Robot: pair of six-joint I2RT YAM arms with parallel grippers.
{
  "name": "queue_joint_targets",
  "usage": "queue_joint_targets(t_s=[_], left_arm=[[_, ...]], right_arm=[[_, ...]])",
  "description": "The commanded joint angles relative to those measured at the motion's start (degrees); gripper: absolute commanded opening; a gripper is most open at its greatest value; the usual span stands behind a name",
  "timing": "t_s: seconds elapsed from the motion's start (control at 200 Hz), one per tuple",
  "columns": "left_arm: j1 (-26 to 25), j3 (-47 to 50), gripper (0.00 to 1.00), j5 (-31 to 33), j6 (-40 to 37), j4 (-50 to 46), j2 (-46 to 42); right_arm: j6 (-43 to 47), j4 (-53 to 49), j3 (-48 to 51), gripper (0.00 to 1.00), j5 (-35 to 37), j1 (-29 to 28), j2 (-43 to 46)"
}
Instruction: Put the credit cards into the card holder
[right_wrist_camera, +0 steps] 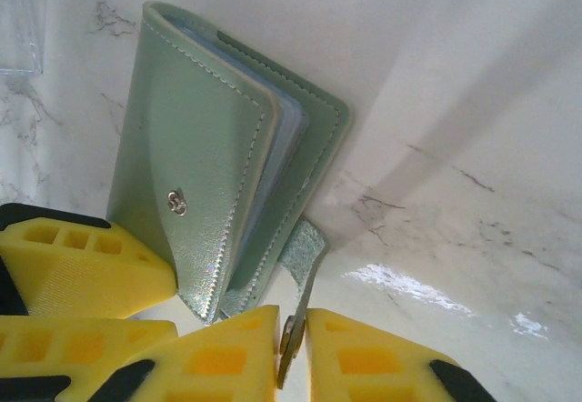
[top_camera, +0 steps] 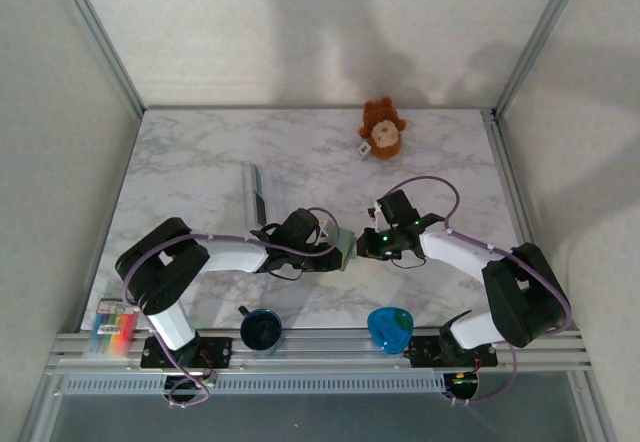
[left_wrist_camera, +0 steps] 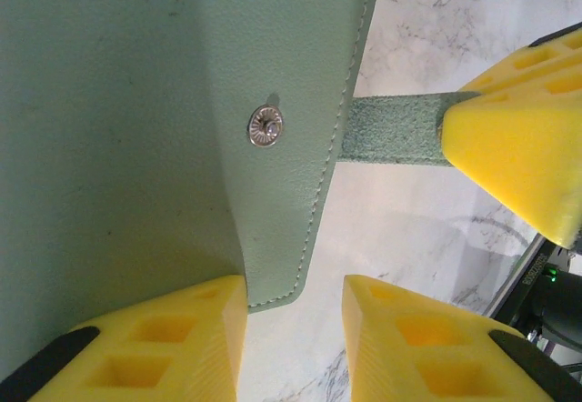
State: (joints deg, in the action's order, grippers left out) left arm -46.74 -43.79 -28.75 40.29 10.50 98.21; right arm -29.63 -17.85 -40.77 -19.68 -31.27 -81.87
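The card holder (top_camera: 347,247), a grey-green folding wallet, lies on the marble between my two grippers. Its front flap with a metal snap (left_wrist_camera: 265,126) fills the left wrist view, and blue-grey inner leaves (right_wrist_camera: 284,138) show between the covers. My right gripper (right_wrist_camera: 293,329) is shut on the wallet's closing strap (right_wrist_camera: 305,247), which is pulled out sideways. My left gripper (left_wrist_camera: 293,297) is open. One of its fingers (left_wrist_camera: 182,338) rests against the wallet's lower corner, and bare marble shows between the fingers. The credit cards are in the clear plastic stand.
A clear plastic stand (top_camera: 255,194) is behind the left arm. A brown plush toy (top_camera: 382,128) sits at the back. A dark round cup (top_camera: 260,327), a blue object (top_camera: 389,327) and a pack of markers (top_camera: 113,324) lie along the near rail.
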Motion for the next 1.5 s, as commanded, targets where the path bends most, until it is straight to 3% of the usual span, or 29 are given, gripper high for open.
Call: queue_joint_targets(t_s=[0.0,0.16,0.3,0.541,0.671,0.746,0.861,1.141,1.352,1.437,1.492], left_arm=[[0.0,0.1,0.34,1.7,0.2,-2.8,1.5],[0.3,-1.1,0.37,0.3,1.7,-4.5,-1.3],[1.5,-1.6,0.49,1.4,3.7,-6.2,-7.9],[6.2,-3.9,0.48,7.4,0.2,-14.0,-10.9],[7.6,-4.4,0.44,9.3,-1.3,-13.5,-7.6],[7.5,-3.1,0.42,4.4,-1.7,-8.2,-5.1],[6.8,-2.4,0.39,1.3,-1.2,-4.3,-2.6],[5.9,-1.7,0.37,2.1,-1.7,-4.7,-0.2],[5.7,-0.1,0.37,2.9,-0.5,-4.7,0.3],[5.4,0.3,0.36,2.3,0.3,-4.3,0.7],[5.3,1.3,0.36,0.5,1.5,-2.0,0.8]], right_arm=[[0.2,-1.7,-2.0,0.13,0.0,0.2,-1.5],[0.8,-1.4,-2.2,0.0,-0.6,0.2,-1.0],[2.8,-1.9,-3.0,0.0,-1.7,0.2,-0.8],[3.2,-1.6,-3.8,0.0,-3.0,0.2,-1.9],[2.8,-1.6,-3.6,0.09,-2.3,0.2,-1.7],[2.3,-2.3,-4.0,0.2,-2.1,0.2,-1.9],[2.0,-3.9,-3.8,0.22,-1.0,0.2,-0.3],[2.3,-5.3,-2.8,0.0,1.0,0.2,2.5],[2.2,-4.4,-2.7,0.0,0.6,0.2,1.2],[2.0,-4.8,-3.1,0.16,1.6,0.2,0.4],[2.3,-5.2,-3.5,0.19,2.1,0.2,-0.2]])
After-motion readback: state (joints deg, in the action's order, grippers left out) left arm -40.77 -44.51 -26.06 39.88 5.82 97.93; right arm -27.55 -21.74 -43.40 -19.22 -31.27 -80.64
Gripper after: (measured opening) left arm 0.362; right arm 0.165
